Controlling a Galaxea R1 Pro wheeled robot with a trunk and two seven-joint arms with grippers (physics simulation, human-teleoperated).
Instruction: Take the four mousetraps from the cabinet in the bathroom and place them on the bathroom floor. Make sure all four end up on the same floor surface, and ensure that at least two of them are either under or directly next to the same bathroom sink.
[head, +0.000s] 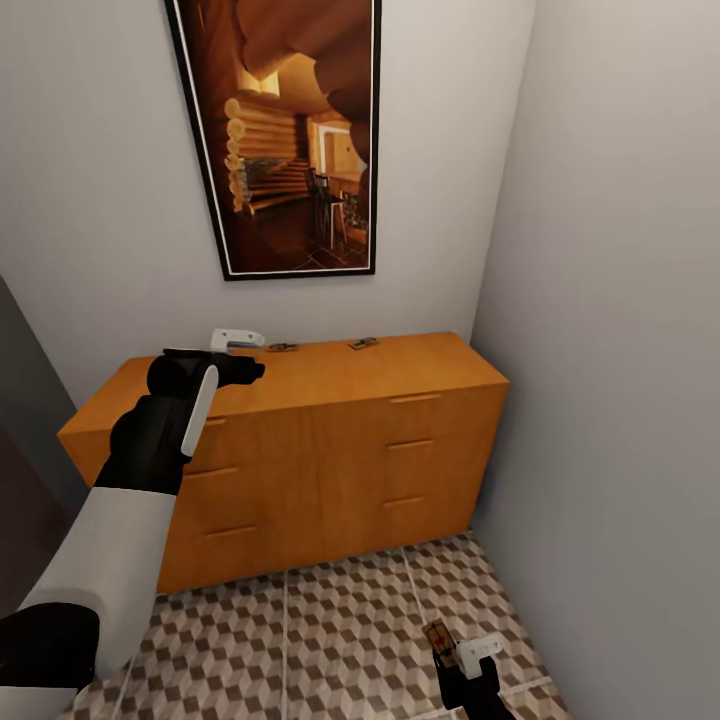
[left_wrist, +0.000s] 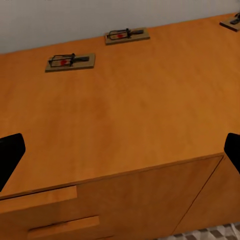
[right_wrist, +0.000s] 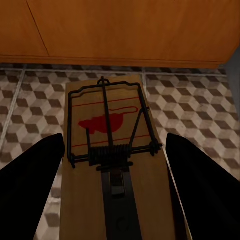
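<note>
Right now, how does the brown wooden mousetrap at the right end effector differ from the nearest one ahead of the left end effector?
The flat brown wooden floor-side mousetrap sits low over the cube-patterned tiled floor; the cabinet-top mousetrap lies on the orange-brown wooden cabinet. The first is flanked by the right end effector, grip unclear; the second lies free beyond the open left end effector. Both show dark wire and a red mark.

Third mousetrap (left_wrist: 233, 21) cut off at the left wrist picture's edge. Left end effector (head: 240, 352) hides part of the cabinet (head: 330, 440) top in the head view. Mousetraps on top (head: 283, 347) too small there to make out detail.
</note>
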